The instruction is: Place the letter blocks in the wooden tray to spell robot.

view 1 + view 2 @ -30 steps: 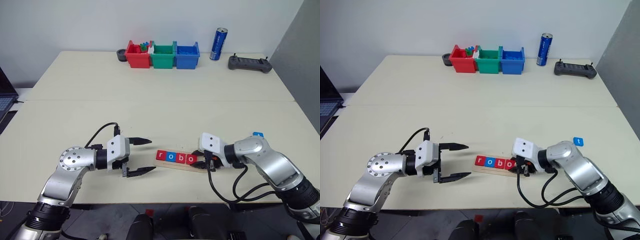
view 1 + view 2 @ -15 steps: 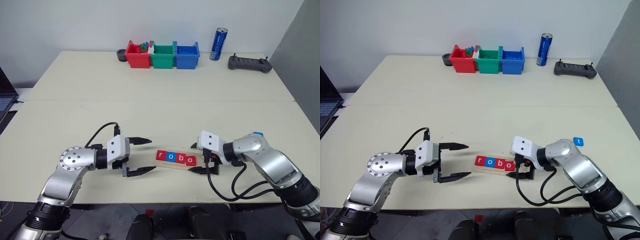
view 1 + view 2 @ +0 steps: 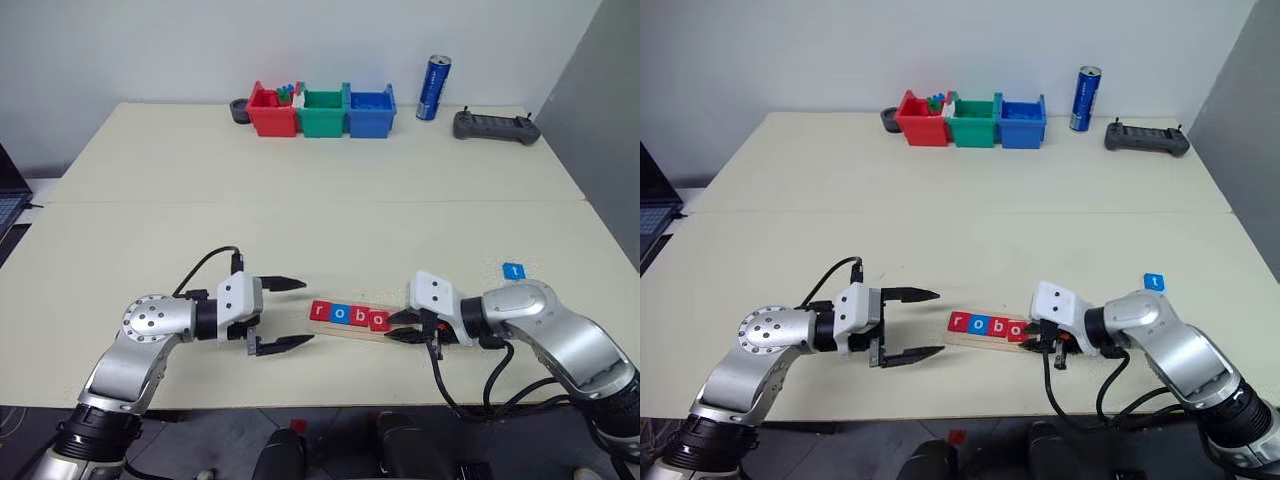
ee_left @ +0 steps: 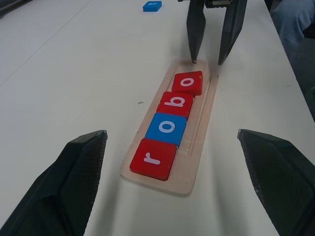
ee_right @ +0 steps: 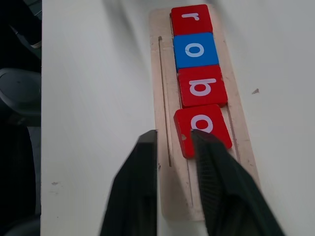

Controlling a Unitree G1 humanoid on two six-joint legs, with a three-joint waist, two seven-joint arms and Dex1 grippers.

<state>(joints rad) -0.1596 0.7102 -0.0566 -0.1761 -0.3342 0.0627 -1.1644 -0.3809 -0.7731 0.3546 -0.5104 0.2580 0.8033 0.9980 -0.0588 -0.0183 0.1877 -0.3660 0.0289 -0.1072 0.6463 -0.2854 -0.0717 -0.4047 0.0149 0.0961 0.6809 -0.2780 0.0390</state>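
Change: right gripper [image 3: 398, 328] drew back a little from the fourth tile, and its fingers, spread wide a moment earlier, came nearly together, holding nothing.
Left gripper [image 3: 290, 314]: stayed in place, fingers spread wide, empty, just beside the tray's left end.
Wooden tray [image 4: 201, 129]: near the front table edge, between both grippers.
Letter blocks in tray: red r [image 4: 153, 158], blue o [image 4: 167, 128], red b [image 4: 176, 103], red o [image 4: 187, 82]; the last one sat slightly crooked.
Blue t block [image 3: 513, 270]: on the table [image 3: 300, 200], well apart from the tray, behind the right arm.
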